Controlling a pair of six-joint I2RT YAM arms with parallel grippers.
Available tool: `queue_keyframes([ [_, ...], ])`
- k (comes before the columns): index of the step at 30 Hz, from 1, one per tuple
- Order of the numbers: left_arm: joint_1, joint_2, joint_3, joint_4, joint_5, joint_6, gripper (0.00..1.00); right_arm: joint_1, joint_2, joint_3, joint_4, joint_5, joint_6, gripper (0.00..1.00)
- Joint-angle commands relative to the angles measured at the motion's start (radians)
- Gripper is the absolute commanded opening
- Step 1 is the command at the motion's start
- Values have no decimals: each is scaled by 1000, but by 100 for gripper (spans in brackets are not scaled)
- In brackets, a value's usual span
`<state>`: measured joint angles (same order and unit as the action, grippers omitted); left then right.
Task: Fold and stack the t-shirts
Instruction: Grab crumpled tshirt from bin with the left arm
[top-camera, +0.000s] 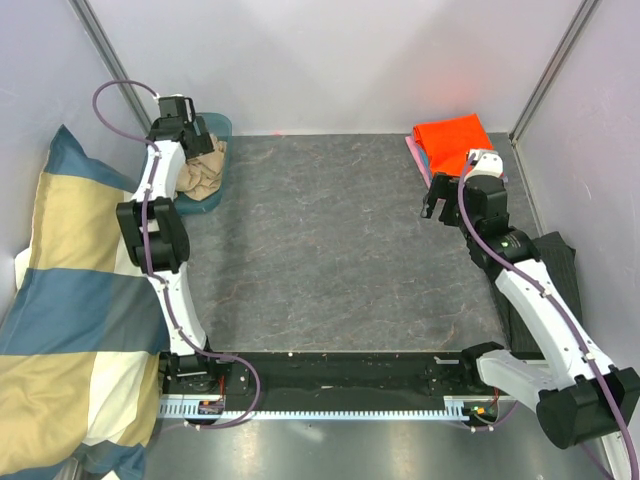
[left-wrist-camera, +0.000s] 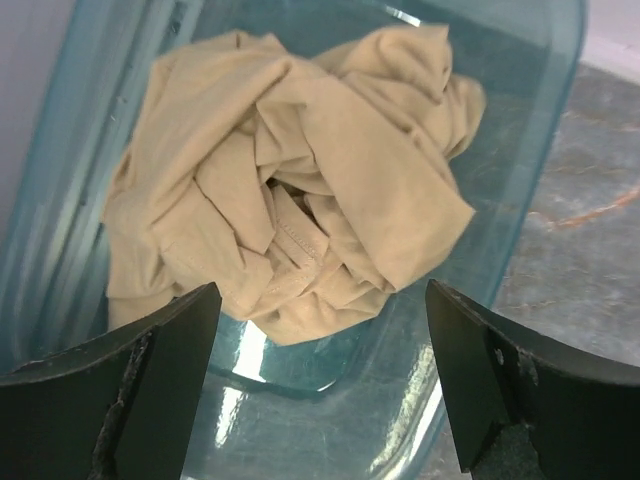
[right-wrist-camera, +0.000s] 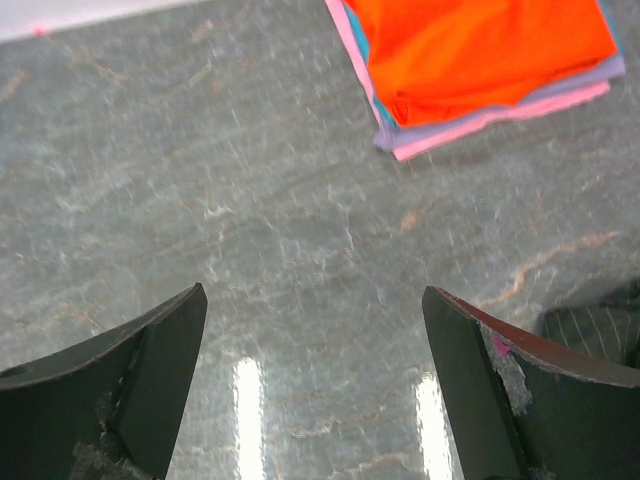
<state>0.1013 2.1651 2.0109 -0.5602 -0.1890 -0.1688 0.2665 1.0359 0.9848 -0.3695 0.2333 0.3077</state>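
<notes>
Two grippers hang released, left gripper (left-wrist-camera: 320, 305) over the crumpled tan t-shirt (left-wrist-camera: 300, 170), right gripper (right-wrist-camera: 315, 305) near the folded stack (right-wrist-camera: 480, 60).

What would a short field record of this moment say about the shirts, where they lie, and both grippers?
unfolded: tan t-shirt, crumpled in the teal bin at the far left of the table
folded: folded stack at the far right corner, orange on top, pink edge at the bottom
left arm: left gripper open, over the tan t-shirt, not gripping it
right arm: right gripper open, over bare table near the folded stack, holding nothing
beside the table: checked pillow on the left
</notes>
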Motion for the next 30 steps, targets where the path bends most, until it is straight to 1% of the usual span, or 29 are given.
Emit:
queue_keyframes([
  [1, -20, 74, 58, 9, 46, -34, 89, 5, 9, -18, -19, -28, 18, 98],
  [9, -17, 168, 106, 65, 60, -50, 86, 8, 47, -29, -8, -34, 27, 98],
  [13, -8, 200, 121, 85, 60, -61, 80, 10, 69, -31, -5, -35, 33, 98],
  [16, 0, 217, 126, 100, 51, -74, 62, 10, 82, -34, -3, -40, 31, 98],
  [17, 1, 219, 129, 102, 49, -77, 51, 10, 87, -34, -2, -40, 30, 98],
  [19, 9, 234, 132, 109, 49, -83, 40, 11, 92, -35, -3, -42, 28, 98],
  [20, 11, 236, 138, 111, 52, -84, 32, 11, 93, -37, -3, -42, 28, 98],
  [22, 24, 248, 140, 108, 69, -97, 22, 11, 95, -38, -5, -45, 27, 98],
  [23, 28, 251, 135, 108, 75, -103, 12, 10, 93, -37, -5, -46, 27, 98],
  [24, 32, 252, 134, 106, 86, -119, 6, 11, 93, -35, -5, -46, 27, 98],
  [25, 40, 254, 132, 105, 92, -127, 2, 10, 93, -35, -6, -48, 28, 98],
  [30, 46, 213, 124, 95, 105, -129, 2, 11, 92, -32, -9, -52, 30, 98],
])
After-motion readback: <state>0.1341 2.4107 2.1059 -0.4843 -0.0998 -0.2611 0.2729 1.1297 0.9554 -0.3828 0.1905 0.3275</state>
